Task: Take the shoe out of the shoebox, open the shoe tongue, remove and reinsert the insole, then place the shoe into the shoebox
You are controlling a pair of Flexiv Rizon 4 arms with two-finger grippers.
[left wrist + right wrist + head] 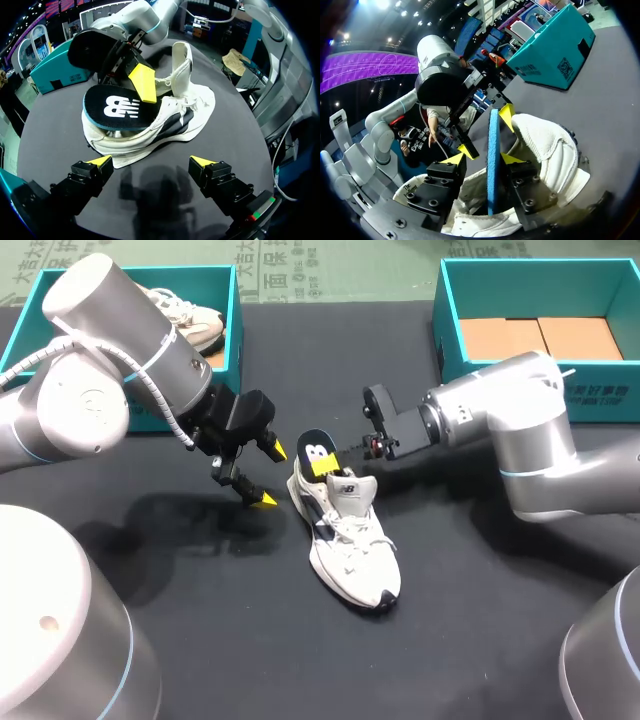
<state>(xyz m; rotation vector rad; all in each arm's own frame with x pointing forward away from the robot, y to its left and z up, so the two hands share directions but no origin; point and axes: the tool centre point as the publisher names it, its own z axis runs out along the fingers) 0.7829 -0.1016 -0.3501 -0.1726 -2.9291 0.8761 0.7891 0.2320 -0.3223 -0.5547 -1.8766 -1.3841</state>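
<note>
A white sneaker (352,545) lies on the black table, its tongue (352,490) raised. A dark blue insole (318,453) with a white logo stands half out of the heel opening. My right gripper (335,464) is at the heel. In the right wrist view the insole (493,160) stands edge-on between the fingers of my right gripper (484,159). It rests against one finger, with a gap to the other, so the gripper is open. My left gripper (270,475) hangs open just left of the shoe, empty. From the left wrist, my left gripper (151,161) faces the sneaker (170,117) and insole (117,107).
A teal shoebox (236,330) at the back left holds another white shoe (190,318). A second teal shoebox (450,330) at the back right has brown cardboard (540,338) on its floor. Black table surface lies open in front of the sneaker.
</note>
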